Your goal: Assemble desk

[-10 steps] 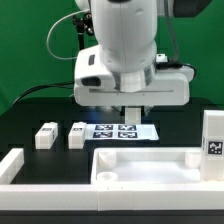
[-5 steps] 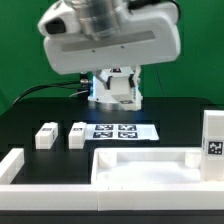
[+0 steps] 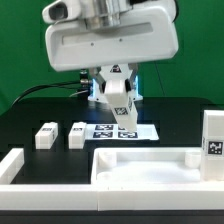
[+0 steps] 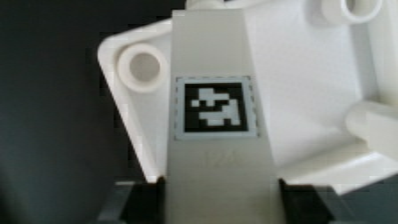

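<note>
Holding one leg (image 4: 214, 110) clamped and raised above the marker board (image 3: 140, 131), the tool (image 3: 119, 92) is mid-transfer. The tabletop panel (image 3: 150, 168) lies flat near the front. Next, probably: centre the leg upright over a corner hole (image 4: 135, 68), then twist it in.

We read no words or numbers: only a coded tag (image 4: 214, 105) on the leg (image 4: 217, 40) in the gripper (image 4: 214, 198), more on the marker board (image 3: 122, 131) below it.
</note>
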Controlling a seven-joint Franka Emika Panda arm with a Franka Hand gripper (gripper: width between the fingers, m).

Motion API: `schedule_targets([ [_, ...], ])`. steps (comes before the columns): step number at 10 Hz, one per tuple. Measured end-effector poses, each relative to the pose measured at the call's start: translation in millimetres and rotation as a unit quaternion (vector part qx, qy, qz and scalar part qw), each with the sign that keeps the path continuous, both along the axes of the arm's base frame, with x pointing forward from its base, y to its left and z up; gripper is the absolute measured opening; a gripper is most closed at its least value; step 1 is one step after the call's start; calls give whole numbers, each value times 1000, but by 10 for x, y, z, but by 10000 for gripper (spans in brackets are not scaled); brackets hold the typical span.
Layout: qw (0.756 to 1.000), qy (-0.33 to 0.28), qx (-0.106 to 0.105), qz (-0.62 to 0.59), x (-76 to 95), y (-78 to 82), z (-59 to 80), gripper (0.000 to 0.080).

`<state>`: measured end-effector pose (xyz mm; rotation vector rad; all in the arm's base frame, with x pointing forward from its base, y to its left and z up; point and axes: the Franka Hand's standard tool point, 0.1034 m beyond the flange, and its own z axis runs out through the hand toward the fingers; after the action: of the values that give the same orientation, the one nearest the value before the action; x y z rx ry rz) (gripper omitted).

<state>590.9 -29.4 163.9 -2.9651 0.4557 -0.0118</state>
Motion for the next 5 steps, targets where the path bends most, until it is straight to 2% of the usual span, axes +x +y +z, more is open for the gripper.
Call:
schedule_targets([
  [1, 998, -61, -19, -3, 232, -37, 169, 288],
  [2, 991, -124, -39, -15, 382, -72, 269, 288],
  [3, 982, -176, -59, -20, 409, -37, 262, 288],
  [4, 979, -193, -69, -18, 314, 15, 167, 288],
  [5, 973, -215, -77, -21, 331, 3, 176, 288],
])
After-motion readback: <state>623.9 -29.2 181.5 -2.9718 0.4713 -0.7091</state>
